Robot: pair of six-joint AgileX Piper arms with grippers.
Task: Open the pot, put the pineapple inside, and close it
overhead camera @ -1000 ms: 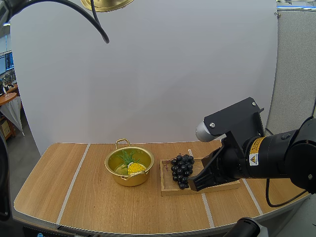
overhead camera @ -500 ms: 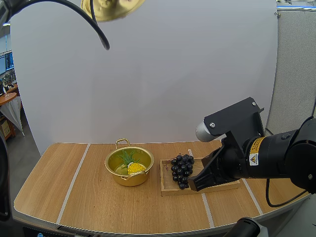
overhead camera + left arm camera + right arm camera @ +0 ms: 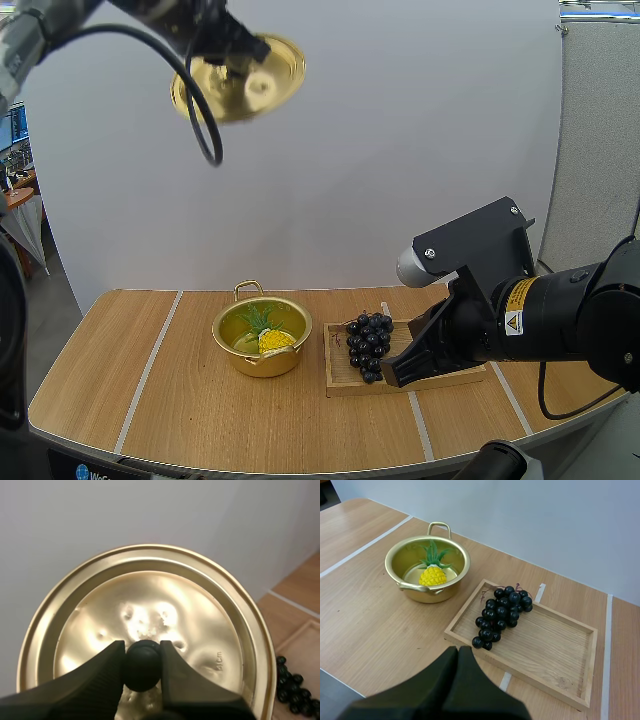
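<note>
Golden pot, mid-surface toward the back edge, stands open with the pineapple inside. High above, the left end effector pinches the lid by its knob. The right end effector, closed on nothing, hovers beside the tray. Only the closing is left.

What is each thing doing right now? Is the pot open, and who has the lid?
pot: open, standing on the table
pineapple: lying inside the pot
lid: off the pot, held high in the air
left gripper: shut on the lid's black knob
right gripper: shut on nothing, near the wooden tray
grapes: lying on the wooden tray
wooden tray: flat on the table beside the pot
</note>
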